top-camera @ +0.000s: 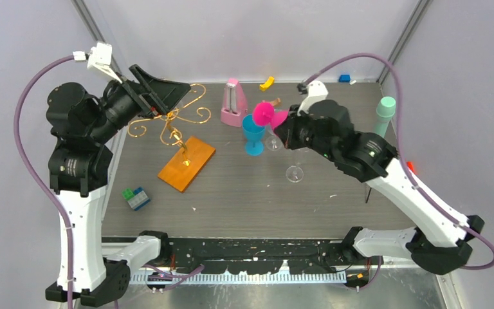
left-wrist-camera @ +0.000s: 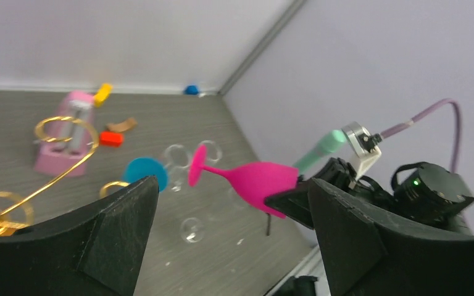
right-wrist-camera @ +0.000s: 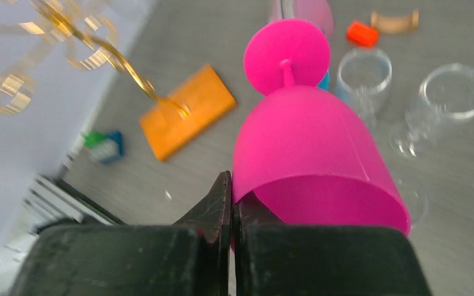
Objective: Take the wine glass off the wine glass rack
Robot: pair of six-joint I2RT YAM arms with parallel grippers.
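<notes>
**Wine glass** (right-wrist-camera: 308,142): opaque magenta, with a round foot, a short stem and a tulip-shaped bowl. The wall of the bowl at its rim is pinched between the closed fingers of the right gripper (right-wrist-camera: 230,185). The glass lies nearly level in the air, foot pointing away from those fingers, clear of the rack.

**Wine glass rack** (top-camera: 175,122): thin gold wire with scrolled arms spreading from a central post, fixed to a flat orange-brown rectangular base. Its scrolls are just beside the wide-spread left gripper (top-camera: 161,96) and well apart from the right gripper.
</notes>
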